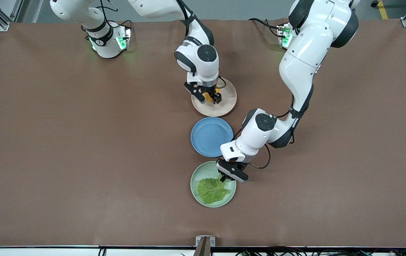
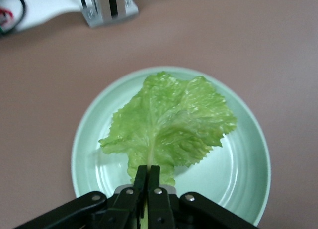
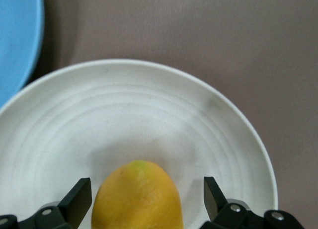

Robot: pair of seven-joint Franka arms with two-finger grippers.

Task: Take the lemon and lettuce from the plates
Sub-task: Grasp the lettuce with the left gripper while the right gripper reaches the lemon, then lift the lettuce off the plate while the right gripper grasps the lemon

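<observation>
Three plates are set in a line down the middle of the brown counter (image 1: 64, 142), running from the edge where the arm bases stand toward the edge nearest the front camera. The pink-beige plate (image 1: 226, 103) is placed closest to the bases' edge, the blue plate (image 1: 208, 137) lies in the middle, and the mint green plate (image 1: 196, 185) lies nearest the camera's edge.

The lemon (image 3: 137, 196) is seen on the pink-beige plate (image 3: 149, 114), and the right pincer (image 1: 210, 96) is lowered around it. Its fingers (image 3: 79, 195) are spread wide, one on each side of the fruit, with a gap visible between each finger and the peel, so nothing is gripped yet. In the front view the lemon (image 1: 210, 96) is mostly covered by the pincer.

The lettuce (image 2: 171, 122) is spread over the mint green plate (image 2: 238, 174), its pale stem rib pointed toward the left pincer (image 2: 147, 182). That pincer is closed tight on the stem end of the leaf, at the part of the plate's rim toward the blue plate. In the front view the left pincer (image 1: 226, 177) is found at the plate's rim, with the lettuce (image 1: 211, 190) lying flat on the plate.
</observation>
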